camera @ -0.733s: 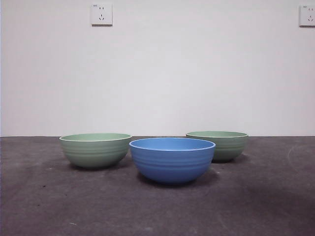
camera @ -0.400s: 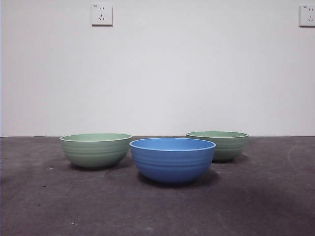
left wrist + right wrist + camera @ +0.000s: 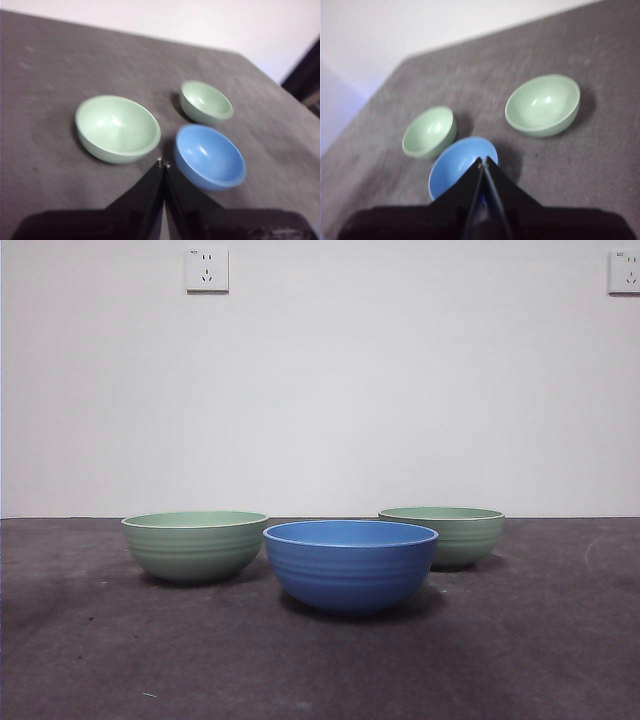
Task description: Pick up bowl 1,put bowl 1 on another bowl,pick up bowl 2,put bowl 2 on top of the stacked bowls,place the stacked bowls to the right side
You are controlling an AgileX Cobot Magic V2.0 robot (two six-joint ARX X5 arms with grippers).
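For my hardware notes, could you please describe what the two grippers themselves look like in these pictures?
Both look alike: the left gripper and right gripper each have two flat, matte black jaws tapering to a narrow point, with small pale metallic spots at the tips. No cables, labels or markings show.

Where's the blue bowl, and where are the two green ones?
blue bowl (image 3: 350,570), front view, on its ribbed outer wall.
left green bowl (image 3: 195,550), front view, on its outer wall.
right green bowl (image 3: 455,538), front view, on its outer wall.
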